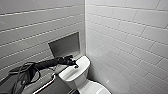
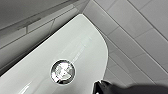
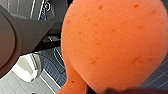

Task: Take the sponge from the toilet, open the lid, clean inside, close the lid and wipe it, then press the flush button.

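This is a toilet room. A white toilet (image 1: 75, 75) with a chrome flush button (image 2: 62, 71) on its tank stands in a corner of pale tiled walls (image 1: 125, 32), beside a recessed niche (image 1: 65, 45) and a metal rail (image 1: 46, 85).

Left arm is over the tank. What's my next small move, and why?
Probably nudge the left gripper sideways until it is over the flush button, before pressing down. In the left wrist view its dark tip sits beside the chrome disc, near the edge of the tank top, not on it. The sponge hangs above the floor in the right wrist view, so seemingly held.
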Available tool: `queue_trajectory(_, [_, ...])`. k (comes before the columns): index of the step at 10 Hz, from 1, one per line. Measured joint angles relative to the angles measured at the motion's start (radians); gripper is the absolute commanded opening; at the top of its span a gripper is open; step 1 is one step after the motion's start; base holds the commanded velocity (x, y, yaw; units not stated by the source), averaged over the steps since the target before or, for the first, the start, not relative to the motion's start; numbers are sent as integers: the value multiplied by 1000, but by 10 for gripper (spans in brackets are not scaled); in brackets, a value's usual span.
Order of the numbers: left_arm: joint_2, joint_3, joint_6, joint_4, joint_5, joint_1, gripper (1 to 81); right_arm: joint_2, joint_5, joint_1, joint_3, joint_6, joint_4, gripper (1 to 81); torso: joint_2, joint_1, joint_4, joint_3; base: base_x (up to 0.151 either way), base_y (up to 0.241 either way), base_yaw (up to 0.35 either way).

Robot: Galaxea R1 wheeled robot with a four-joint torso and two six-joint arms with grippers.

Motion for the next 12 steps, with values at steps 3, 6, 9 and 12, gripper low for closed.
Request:
queue_trajectory(3, [64, -81, 0, 24, 34, -30, 10, 8, 1, 0, 0, 0, 0, 10, 0, 0, 0, -40, 0, 0, 0])
queue_trajectory(6, [70, -112, 0, 38, 52, -30, 10, 10, 2, 9, 1, 0, 0, 10, 1, 1, 0, -75, 0, 0, 0])
queue_trajectory(9, [78, -141, 0, 38, 52, -35, 10, 10, 2, 13, 1, 0, 0, 10, 1, 1, 0, -76, 0, 0, 0])
queue_trajectory(12, [104, -193, 0, 51, 52, -34, 10, 11, 1, 13, 2, 0, 0, 10, 2, 2, 0, -118, 0, 0, 0])
